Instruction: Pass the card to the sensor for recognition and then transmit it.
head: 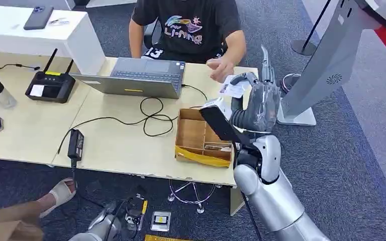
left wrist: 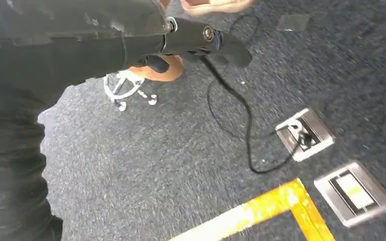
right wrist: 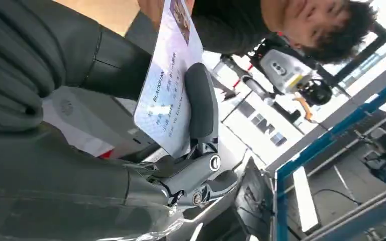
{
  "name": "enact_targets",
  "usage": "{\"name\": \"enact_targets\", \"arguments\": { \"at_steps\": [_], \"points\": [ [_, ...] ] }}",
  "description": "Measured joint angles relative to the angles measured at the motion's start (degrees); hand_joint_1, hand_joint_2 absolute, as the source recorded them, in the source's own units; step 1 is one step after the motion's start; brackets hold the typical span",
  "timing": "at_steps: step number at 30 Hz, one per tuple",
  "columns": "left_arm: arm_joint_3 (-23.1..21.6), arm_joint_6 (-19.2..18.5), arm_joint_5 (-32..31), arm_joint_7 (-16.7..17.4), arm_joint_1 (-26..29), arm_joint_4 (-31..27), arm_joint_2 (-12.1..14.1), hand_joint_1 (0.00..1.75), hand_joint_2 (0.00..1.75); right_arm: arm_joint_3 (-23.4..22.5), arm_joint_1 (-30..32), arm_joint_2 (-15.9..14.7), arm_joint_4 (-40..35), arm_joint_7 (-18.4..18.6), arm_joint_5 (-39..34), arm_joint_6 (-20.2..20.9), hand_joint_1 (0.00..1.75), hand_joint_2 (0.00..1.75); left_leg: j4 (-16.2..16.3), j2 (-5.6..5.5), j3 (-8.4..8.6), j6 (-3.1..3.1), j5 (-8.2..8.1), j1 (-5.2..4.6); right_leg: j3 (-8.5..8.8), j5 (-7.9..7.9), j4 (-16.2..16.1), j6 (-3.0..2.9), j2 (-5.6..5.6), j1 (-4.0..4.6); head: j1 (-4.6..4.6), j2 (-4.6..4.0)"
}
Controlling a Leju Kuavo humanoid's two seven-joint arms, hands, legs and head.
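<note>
My right hand (head: 256,100) is raised over the table's right end and grips a white printed card (head: 233,86). In the right wrist view the card (right wrist: 168,85) lies pinched between the thumb (right wrist: 201,105) and the fingers behind it. A seated person in a black T-shirt (head: 186,25) reaches a hand (head: 220,68) to the card's far edge; the fingers (right wrist: 153,6) touch it. The grey slanted sensor stand (head: 326,65) rises just right of my hand. My left hand (head: 103,226) hangs low beside the table, holding nothing, fingers (left wrist: 201,36) stretched out.
A cardboard box (head: 201,138) sits on the table (head: 120,150) just below my right hand. A laptop (head: 140,78), looped black cable (head: 153,118), power adapter (head: 75,143) and remote controller lie further left. Floor sockets (left wrist: 306,133) and yellow tape (left wrist: 261,208) mark the carpet.
</note>
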Motion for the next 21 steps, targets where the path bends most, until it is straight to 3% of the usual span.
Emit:
{"name": "enact_targets", "arguments": {
  "at_steps": [8, 14, 21],
  "points": [
    [-1.47, -0.66, 0.00, 0.79, -1.48, 0.00, -2.91, 0.00, 1.75, 5.54, -10.29, 5.36, 5.51, 2.58, 0.18, 9.17, 1.75, 1.75, -0.01, -0.03, -0.07, -0.03, 0.04, 0.01, -0.06, 0.00, 0.07, 0.00, -0.07, 0.02, -0.02, 0.00],
    [-1.93, 0.32, 0.04, 1.02, -2.28, 0.00, -5.05, 0.00, 1.75, 8.24, -18.11, 9.98, 17.39, 7.18, 1.30, 11.32, 1.75, 1.75, 0.00, -0.04, -0.09, -0.02, 0.05, 0.01, -0.08, 0.00, 0.07, 0.00, -0.09, 0.01, -0.02, 0.00],
    [-1.99, 1.90, 0.02, 3.76, -2.40, 0.00, -6.80, 0.00, 1.75, 9.95, -22.20, 11.81, 28.00, 12.00, 5.90, 13.03, 1.75, 1.75, 0.03, -0.06, -0.09, -0.01, 0.05, -0.02, -0.08, 0.01, 0.06, 0.01, -0.09, -0.02, -0.02, 0.00]
  ]
}}
